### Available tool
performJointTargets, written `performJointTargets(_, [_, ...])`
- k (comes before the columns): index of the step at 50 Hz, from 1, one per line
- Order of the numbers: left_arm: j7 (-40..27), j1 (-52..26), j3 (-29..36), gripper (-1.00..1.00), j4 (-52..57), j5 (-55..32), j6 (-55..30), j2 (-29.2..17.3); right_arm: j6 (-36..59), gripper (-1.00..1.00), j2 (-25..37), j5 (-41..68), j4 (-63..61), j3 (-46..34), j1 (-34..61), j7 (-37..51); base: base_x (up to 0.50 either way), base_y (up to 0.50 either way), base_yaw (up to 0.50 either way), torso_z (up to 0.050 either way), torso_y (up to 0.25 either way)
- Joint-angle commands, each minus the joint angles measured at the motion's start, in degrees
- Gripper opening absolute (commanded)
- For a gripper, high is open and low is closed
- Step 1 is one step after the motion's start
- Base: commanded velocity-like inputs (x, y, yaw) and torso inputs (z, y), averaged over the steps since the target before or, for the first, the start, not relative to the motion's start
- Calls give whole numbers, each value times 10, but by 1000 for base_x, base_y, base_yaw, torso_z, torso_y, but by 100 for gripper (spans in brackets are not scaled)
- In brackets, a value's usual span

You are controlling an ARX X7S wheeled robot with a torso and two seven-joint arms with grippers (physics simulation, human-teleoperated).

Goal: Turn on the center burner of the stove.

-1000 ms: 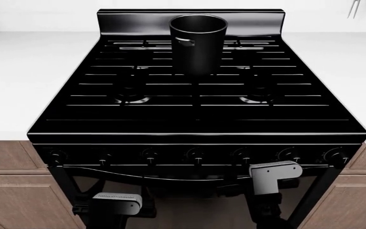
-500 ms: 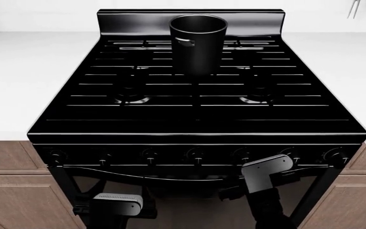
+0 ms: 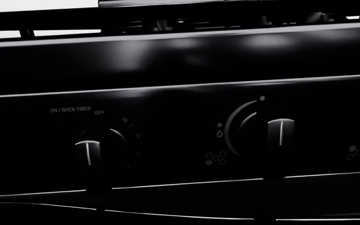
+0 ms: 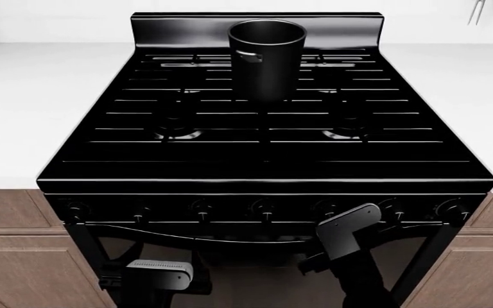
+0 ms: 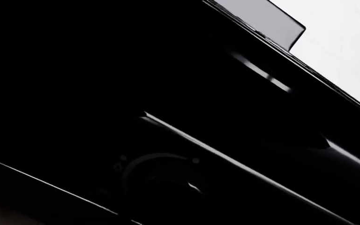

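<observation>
The stove point(image 4: 264, 147) is a glossy black gas range with bar grates and a raised back panel. Its front knobs point(image 4: 264, 208) run in a row below the cooktop edge. My right gripper point(image 4: 332, 217) is raised to the knob row, near the fifth knob from the left point(image 4: 325, 208). Its grey wrist housing point(image 4: 349, 231) is tilted, and its dark fingers do not stand out. The right wrist view shows one faint knob point(image 5: 161, 180) close up. My left gripper point(image 4: 148, 253) hangs low before the oven door. The left wrist view shows the timer knob point(image 3: 92, 152) and a burner knob point(image 3: 280, 136).
A tall black pot point(image 4: 266, 58) stands on the grates at the back centre. White countertops point(image 4: 33, 96) flank the stove on both sides. Wooden drawers point(image 4: 11, 218) sit under the counters. The glass oven door point(image 4: 255, 269) is behind both arms.
My right wrist has moved left and up toward the knob row and has tilted. The left arm has not moved.
</observation>
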Motion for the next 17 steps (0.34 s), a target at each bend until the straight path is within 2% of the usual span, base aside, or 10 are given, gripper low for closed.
performJointTargets(1, [-3, -1, 4, 100, 0, -3, -1, -3, 41, -100, 17, 51, 28, -37, 12, -31, 0, 0, 5, 0, 0])
performJointTargets(17, [-6, -2, 9, 100, -2, -4, 2, -6, 108, -100, 46, 14, 21, -97, 28, -55, 3, 0, 1, -1, 0])
